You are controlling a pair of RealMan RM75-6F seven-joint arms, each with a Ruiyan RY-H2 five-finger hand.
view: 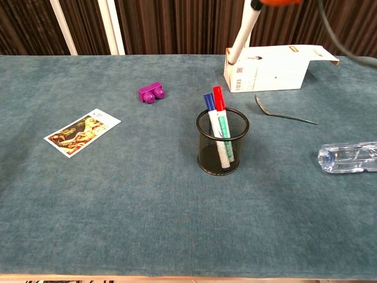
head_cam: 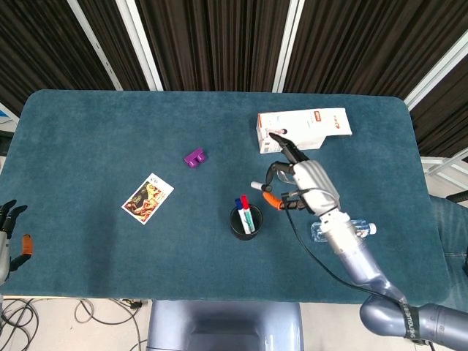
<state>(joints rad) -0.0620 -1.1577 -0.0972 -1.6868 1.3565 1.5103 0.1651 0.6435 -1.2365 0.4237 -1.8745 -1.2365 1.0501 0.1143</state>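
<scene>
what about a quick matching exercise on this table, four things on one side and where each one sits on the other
Things:
1. purple block
2. picture card
3. water bottle
4. white marker

Places:
A. lying on its side near the table's right edge
B. held in the right hand, above the table
C. flat on the cloth, left of the mesh cup
D. on the cloth behind the card

Pairs: 1-D, 2-C, 3-A, 4-B

No print on the white box (view: 277,68) is legible (too small)
</scene>
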